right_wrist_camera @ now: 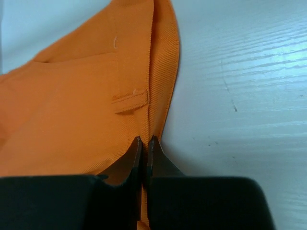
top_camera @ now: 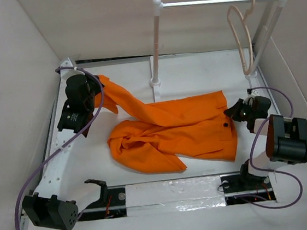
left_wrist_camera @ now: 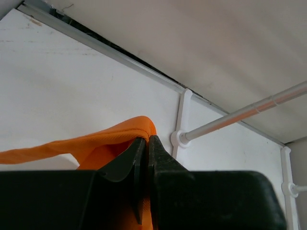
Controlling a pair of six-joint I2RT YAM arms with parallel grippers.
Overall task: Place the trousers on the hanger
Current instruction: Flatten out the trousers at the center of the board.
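My left hand [left_wrist_camera: 146, 139] is pinched tight on a leg end of the orange trousers [top_camera: 182, 125], and my right hand [right_wrist_camera: 145, 140] is clamped on their waistband. They lie on the counter [top_camera: 193, 75]; the hanger [top_camera: 242, 34] hangs from the rod [top_camera: 213, 1] behind.

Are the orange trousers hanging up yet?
No. The trousers lie rumpled on the table; the hanger hangs bare on the rail.

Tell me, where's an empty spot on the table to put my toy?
Bare table lies under the rack, between its two posts, behind the trousers. Another patch sits left of the heap, beside the left arm. The middle is crowded with trousers, each end pinched by fingers.
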